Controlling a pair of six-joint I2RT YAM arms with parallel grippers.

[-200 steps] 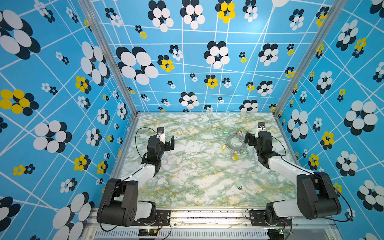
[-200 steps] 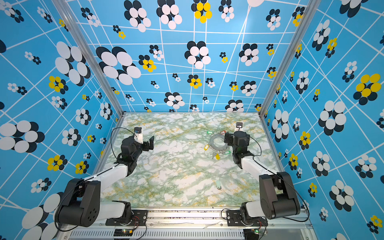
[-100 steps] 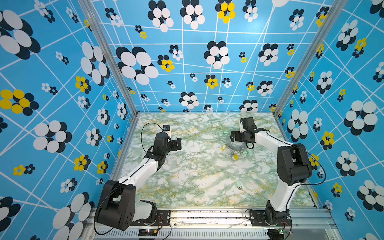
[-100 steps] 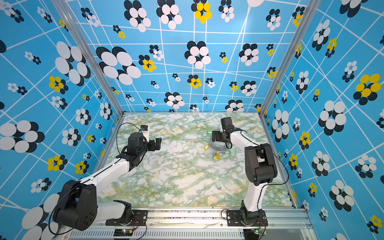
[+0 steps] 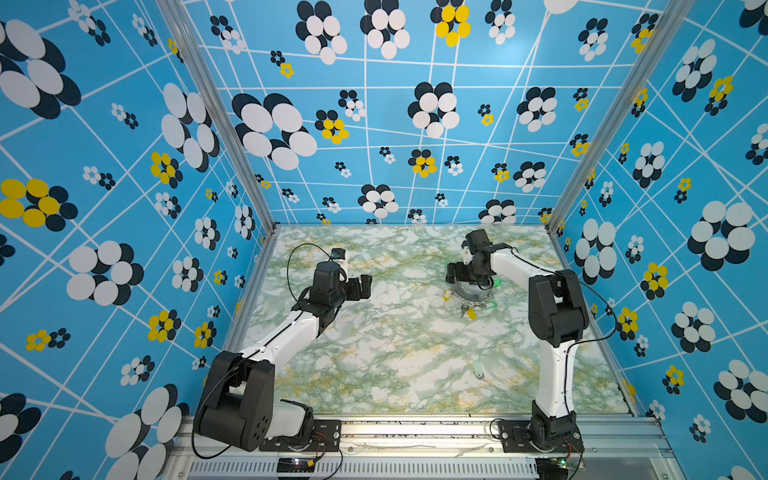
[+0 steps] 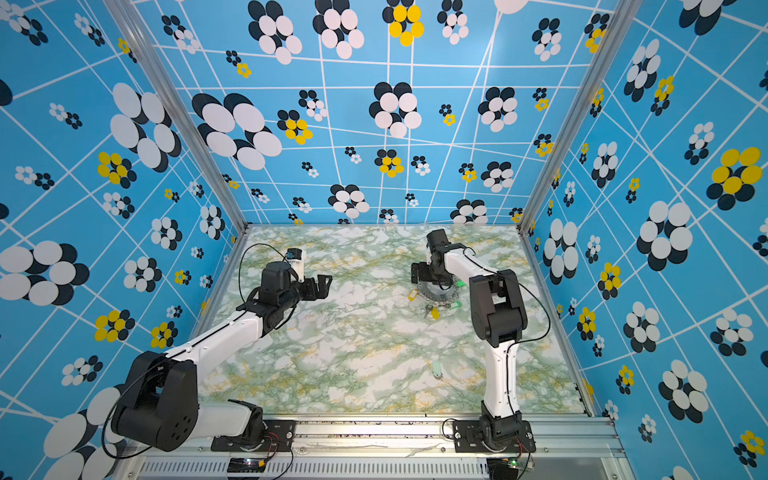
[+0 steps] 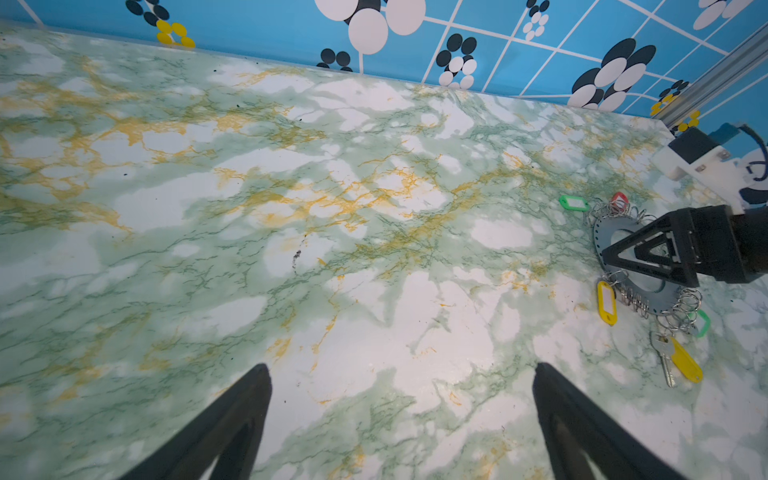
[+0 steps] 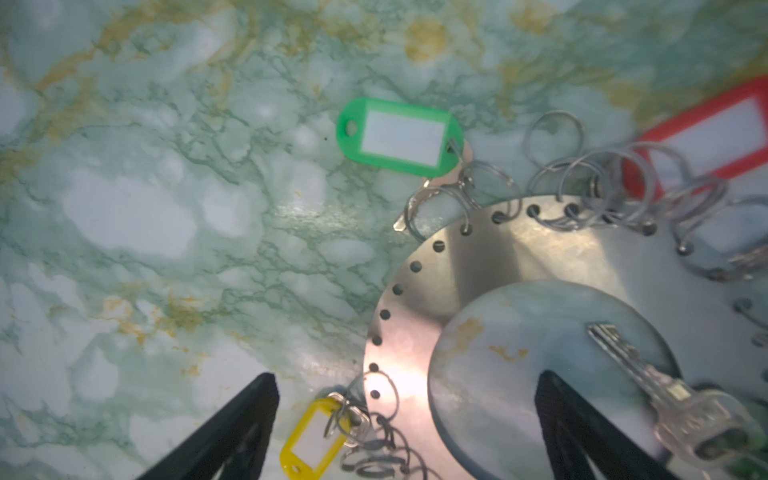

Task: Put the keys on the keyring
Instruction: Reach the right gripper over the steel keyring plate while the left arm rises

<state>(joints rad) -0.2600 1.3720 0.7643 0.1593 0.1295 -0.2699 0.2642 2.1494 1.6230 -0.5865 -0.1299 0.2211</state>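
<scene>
The right gripper (image 8: 405,374), jaws spread wide and empty, hovers over the keyring (image 8: 540,249) at the far right of the marble-patterned table (image 5: 395,353), where a silvery key (image 8: 636,374) lies in the ring's central hole. The left gripper (image 5: 361,286), likewise spread and empty, hangs over mid-table. A yellow-tagged key (image 5: 470,312) lies just beside the ring; a mint-tagged key (image 5: 478,369) lies well apart.

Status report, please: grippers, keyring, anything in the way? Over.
Left gripper open, empty, off to the side. Right gripper open over the keyring, jaws astride its rim. One key lies inside the hole; mint-tagged key lies apart, alone.
</scene>
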